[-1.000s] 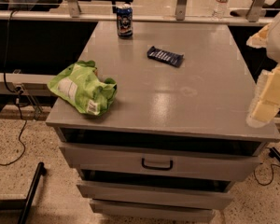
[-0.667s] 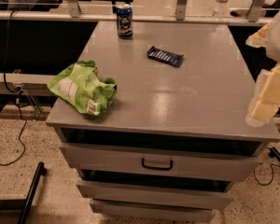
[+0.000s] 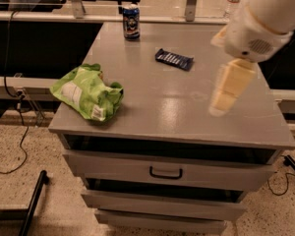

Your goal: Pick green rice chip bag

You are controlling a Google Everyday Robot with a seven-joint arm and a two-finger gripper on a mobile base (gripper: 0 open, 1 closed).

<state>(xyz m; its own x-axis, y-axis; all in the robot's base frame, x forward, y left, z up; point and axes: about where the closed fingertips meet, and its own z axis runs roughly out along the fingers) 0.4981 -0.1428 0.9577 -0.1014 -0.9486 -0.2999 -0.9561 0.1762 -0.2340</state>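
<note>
The green rice chip bag (image 3: 87, 93), crumpled lime-green foil with white label patches, lies near the front left corner of the grey cabinet top (image 3: 162, 97). My gripper (image 3: 226, 90) hangs from the white arm at the upper right, above the right half of the cabinet top. It is well to the right of the bag and holds nothing that I can see.
A dark blue candy bar wrapper (image 3: 174, 59) lies in the middle back of the top. A blue can (image 3: 131, 21) stands at the back edge. The cabinet has drawers with a black handle (image 3: 165, 173) in front. Cables run on the floor at left.
My arm and gripper have swung in from the right edge to over the right half of the cabinet top. The bag, the wrapper and the can lie as before.
</note>
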